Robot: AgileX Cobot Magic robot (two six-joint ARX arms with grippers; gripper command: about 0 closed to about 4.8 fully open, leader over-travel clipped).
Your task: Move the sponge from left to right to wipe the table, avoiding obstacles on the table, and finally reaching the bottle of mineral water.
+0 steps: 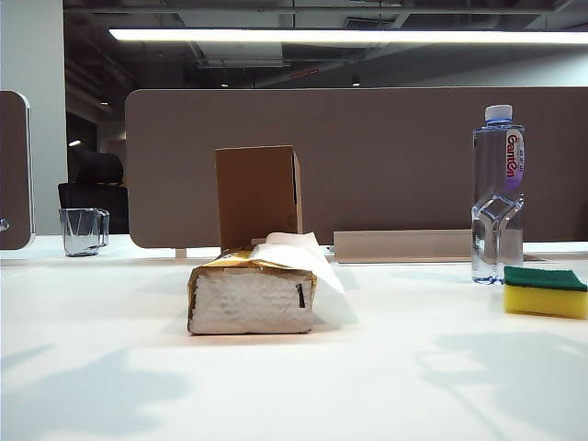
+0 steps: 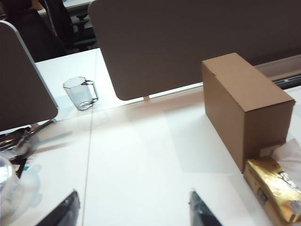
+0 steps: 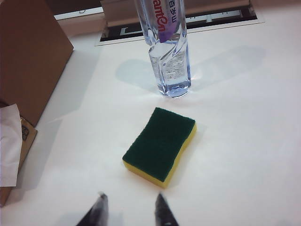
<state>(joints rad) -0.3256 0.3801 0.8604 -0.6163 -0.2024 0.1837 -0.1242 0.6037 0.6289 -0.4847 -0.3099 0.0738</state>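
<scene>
The yellow sponge (image 1: 545,292) (image 3: 160,143), green side up, lies flat on the white table (image 1: 386,367) at the right, just in front of the Ganten bottle of mineral water (image 1: 497,193) (image 3: 165,47). My right gripper (image 3: 129,197) hovers clear of the sponge, open, with nothing between its fingers. The gold tissue pack (image 1: 253,289) (image 2: 275,190) and the upright brown cardboard box (image 1: 258,196) (image 2: 244,106) stand mid-table. My left gripper (image 2: 134,195) is open over bare table to the left of the box. Neither gripper shows in the exterior view.
A clear glass mug (image 1: 84,230) (image 2: 81,92) stands at the back left. Brown-grey divider panels (image 1: 367,156) line the back edge, with a cable slot (image 3: 178,28) behind the bottle. Arm shadows fall on the near table.
</scene>
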